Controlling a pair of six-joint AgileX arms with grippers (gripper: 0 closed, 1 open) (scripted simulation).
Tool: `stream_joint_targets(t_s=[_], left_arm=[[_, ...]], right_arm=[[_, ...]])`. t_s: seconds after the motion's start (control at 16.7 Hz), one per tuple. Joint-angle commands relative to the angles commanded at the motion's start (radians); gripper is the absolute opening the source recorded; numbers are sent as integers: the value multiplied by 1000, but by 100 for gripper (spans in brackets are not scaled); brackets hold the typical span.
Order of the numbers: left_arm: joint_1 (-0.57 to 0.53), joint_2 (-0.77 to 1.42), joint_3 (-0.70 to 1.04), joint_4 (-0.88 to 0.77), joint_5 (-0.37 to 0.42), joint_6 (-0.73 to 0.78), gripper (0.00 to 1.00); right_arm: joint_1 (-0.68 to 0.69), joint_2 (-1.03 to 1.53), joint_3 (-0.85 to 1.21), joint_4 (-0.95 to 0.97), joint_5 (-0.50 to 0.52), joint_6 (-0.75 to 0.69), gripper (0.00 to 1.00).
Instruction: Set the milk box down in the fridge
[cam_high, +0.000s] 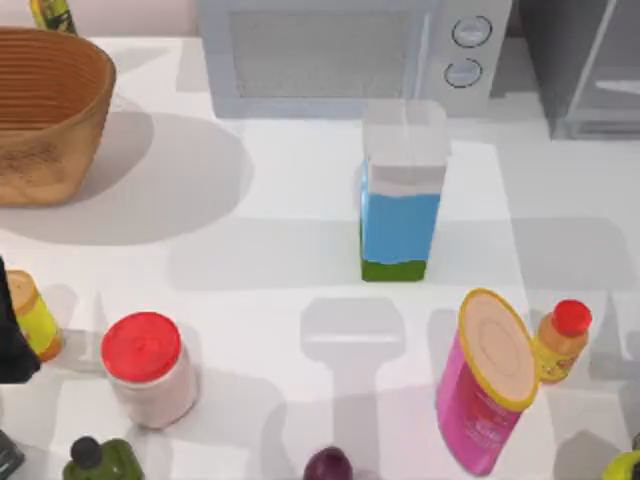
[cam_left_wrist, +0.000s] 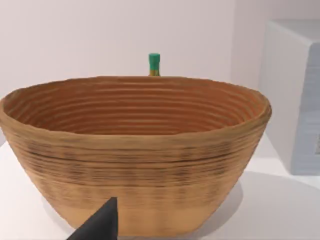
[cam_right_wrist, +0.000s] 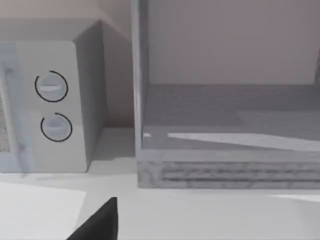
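Observation:
The milk box stands upright in the middle of the table, white on top, blue below, with a green band at its base; nothing touches it. The fridge is at the back right, cut off by the picture's edge. The right wrist view looks into the fridge, showing its grey frame and a shelf inside. My left gripper is a dark shape at the table's left edge, far from the carton, and faces the basket. My right gripper shows as a dark tip low in the right wrist view, facing the fridge.
A woven basket sits back left, with a green-capped bottle behind it. A light-grey microwave stands behind the carton. Along the front are a yellow bottle, a red-lidded jar, a pink canister and an orange bottle.

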Motion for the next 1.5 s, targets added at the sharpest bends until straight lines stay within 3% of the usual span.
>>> stream_joint_targets(t_s=[0.24,0.54,1.08,1.5], left_arm=[[0,0,0,0,0,0,100],[0,0,0,0,0,0,100],[0,0,0,0,0,0,100],[0,0,0,0,0,0,100]], right_arm=[[30,31,27,9,23,15,100],[219,290,218,79,192,117,100],[651,1167,683,295,601,338,100],[845,1771,880,429,751,428,100]])
